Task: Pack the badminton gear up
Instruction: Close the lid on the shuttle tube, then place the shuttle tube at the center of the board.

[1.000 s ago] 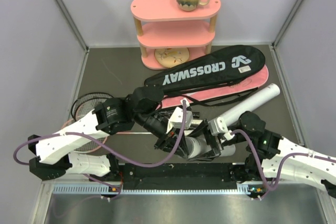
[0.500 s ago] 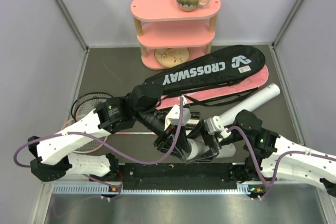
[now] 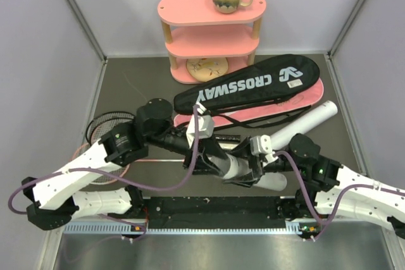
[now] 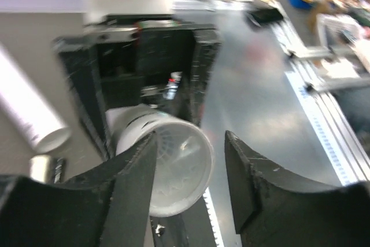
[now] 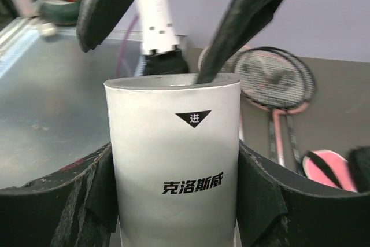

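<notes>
The right pincer (image 5: 175, 215) is clamped on a white tube (image 5: 173, 137). Both pads press its sides, and its open mouth faces the left pincer (image 4: 189, 142), presumably so it can be loaded. The left pincer stands spread at that mouth, one finger (image 5: 245, 15) reaching the rim. Whether it carries a shuttlecock I cannot tell. A second tube (image 3: 305, 123) lies on the worktop (image 3: 145, 86) just beyond the right pincer. The rackets (image 3: 104, 129) lie close together, their heads outboard of the left pincer, and the CROSSWAY bag (image 3: 247, 86) lies farther back from both.
</notes>
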Motion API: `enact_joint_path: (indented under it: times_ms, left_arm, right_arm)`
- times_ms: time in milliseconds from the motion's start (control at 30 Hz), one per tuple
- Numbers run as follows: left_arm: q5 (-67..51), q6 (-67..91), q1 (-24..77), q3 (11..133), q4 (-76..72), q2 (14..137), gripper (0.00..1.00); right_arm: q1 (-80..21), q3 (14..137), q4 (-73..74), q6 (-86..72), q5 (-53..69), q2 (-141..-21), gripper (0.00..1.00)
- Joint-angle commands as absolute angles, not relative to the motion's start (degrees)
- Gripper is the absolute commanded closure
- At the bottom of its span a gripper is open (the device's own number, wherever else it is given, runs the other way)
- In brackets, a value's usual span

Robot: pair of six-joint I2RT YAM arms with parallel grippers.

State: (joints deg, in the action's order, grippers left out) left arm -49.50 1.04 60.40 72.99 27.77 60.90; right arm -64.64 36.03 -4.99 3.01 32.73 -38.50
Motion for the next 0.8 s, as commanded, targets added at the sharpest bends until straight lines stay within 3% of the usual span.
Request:
enact_joint_path:
  times_ms: [0,33,167,267,367,533,767]
  left_arm:
    - [-20.2,4.7,59.2,74.1,21.0,53.6,0.33]
    - [-16.0,5.9,59.2,73.5,19.4,51.3,0.25]
    - [-5.1,7.0,59.2,71.7,17.8,42.5,0.22]
    - [5.9,8.4,59.2,72.0,23.9,43.0,0.19]
    - [14.5,11.6,58.3,70.8,29.7,46.3,0.17]
    - [11.7,22.1,52.8,62.2,32.5,54.2,0.10]
    - [-1.6,32.1,46.4,48.4,24.3,58.4,0.07]
  right_arm:
    - [-65.4,35.1,-5.3,5.1,11.3,-34.5,1.00]
    - [-65.4,33.1,-4.4,4.5,7.2,-33.4,1.00]
    - [-64.4,34.1,2.3,-3.4,-20.3,-32.7,1.00]
    - [-58.1,40.6,13.0,-9.5,-34.4,-36.0,1.00]
    - [-39.1,48.1,24.4,-15.4,-28.9,-41.5,1.00]
    - [-4.6,49.8,28.4,-19.6,-15.3,-50.2,1.00]
    - [22.6,41.7,24.5,-32.7,-15.4,-62.3,1.00]
